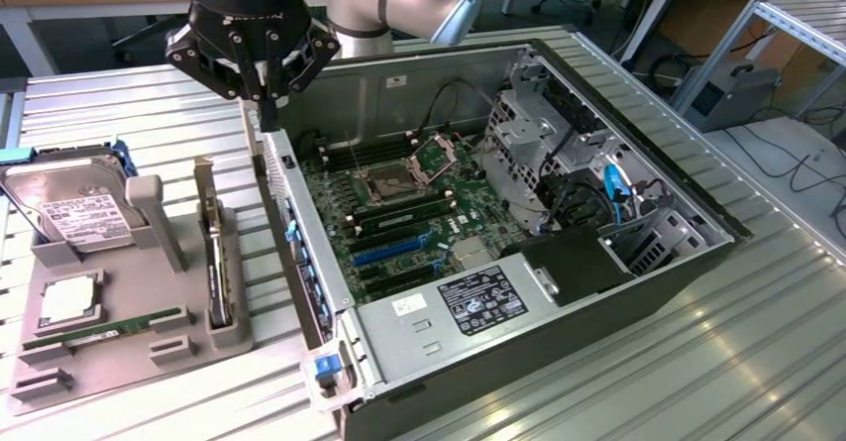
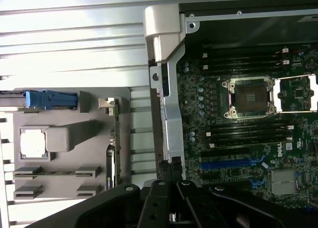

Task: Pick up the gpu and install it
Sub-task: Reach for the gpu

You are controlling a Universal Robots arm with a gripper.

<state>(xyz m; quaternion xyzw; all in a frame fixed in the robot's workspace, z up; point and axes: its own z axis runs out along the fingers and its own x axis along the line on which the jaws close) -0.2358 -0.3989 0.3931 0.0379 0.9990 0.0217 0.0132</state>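
The gpu (image 1: 216, 253) stands on edge in a slot of the grey holder (image 1: 158, 347) at the exterior view's left, its metal bracket at the far end. In the wrist view the gpu (image 2: 115, 138) appears edge-on as a thin dark strip. My gripper (image 1: 269, 122) hangs above the far end of the left wall of the open computer case (image 1: 437, 372), beyond the far end of the card and clear of it. Its fingers are shut together with nothing between them. In the wrist view the gripper (image 2: 169, 172) sits over the case's metal wall.
The holder also carries a hard drive (image 1: 79, 213), a processor chip (image 1: 66, 302) and a green memory stick (image 1: 106, 327). Inside the case lie the motherboard's blue slots (image 1: 396, 248), processor socket (image 1: 396, 175) and drive cages (image 1: 556, 154). Ribbed metal table (image 1: 740, 362) surrounds everything.
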